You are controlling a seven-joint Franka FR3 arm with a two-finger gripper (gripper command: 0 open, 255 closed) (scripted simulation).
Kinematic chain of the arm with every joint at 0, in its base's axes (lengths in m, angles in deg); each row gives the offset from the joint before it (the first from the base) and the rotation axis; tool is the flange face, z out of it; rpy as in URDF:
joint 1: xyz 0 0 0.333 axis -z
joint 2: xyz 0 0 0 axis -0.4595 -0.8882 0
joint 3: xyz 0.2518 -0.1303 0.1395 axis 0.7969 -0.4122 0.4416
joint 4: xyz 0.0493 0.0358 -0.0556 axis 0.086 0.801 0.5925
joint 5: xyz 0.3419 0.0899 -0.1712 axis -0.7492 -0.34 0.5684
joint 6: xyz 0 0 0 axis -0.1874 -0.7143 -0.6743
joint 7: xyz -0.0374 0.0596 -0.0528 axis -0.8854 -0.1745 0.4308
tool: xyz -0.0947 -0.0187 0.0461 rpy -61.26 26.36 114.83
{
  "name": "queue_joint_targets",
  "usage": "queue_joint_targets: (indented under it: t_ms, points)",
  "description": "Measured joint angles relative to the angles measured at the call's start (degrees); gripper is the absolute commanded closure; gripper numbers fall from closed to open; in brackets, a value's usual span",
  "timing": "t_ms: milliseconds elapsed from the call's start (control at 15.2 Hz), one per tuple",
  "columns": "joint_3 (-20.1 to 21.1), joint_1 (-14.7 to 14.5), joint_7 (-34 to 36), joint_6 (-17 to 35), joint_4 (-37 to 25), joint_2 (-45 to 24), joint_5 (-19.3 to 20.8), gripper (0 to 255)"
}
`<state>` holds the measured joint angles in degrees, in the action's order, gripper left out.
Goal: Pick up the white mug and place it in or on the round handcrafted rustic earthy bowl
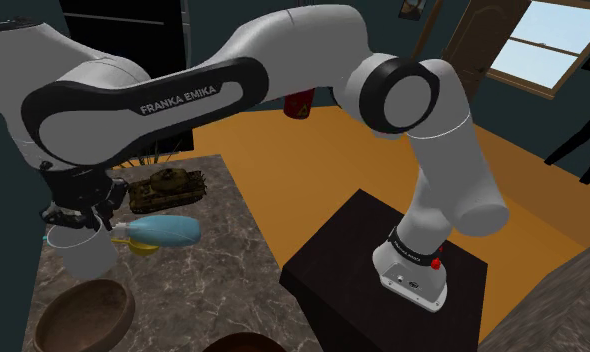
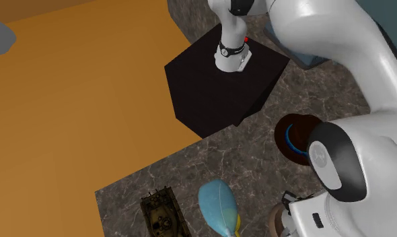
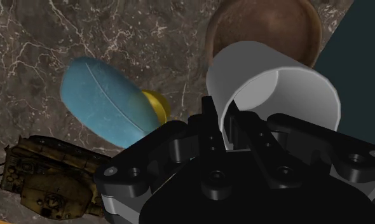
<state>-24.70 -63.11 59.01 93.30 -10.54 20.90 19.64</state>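
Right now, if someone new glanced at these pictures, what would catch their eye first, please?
The big white arm reaches over the marbled counter, its end effector clasping the white mug by its wall. Close by the mug sits a brown bowl, with a blue oval object and a toy tank on the counter beside them.
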Motion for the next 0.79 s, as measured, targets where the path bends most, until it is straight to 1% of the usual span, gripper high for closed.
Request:
queue_joint_targets:
  t_ms: [66, 132, 198, 264, 396, 792]
  points:
    - [-0.12, -1.41, 0.51, -2.04, -4.66, -2.56, 0.32, 255]
    - [-0.41, -3.12, 0.85, -4.55, -11.09, -6.34, 0.76, 255]
    - [-0.57, -4.47, 1.17, -6.86, -15.95, -8.87, 0.96, 255]
    - [-0.68, -5.14, 1.31, -7.75, -18.34, -10.31, 1.09, 255]
    - [-0.83, -5.67, 1.48, -7.81, -19.91, -11.82, 1.24, 255]
    - [-0.96, -5.46, 1.88, -3.95, -16.85, -12.72, 1.48, 255]
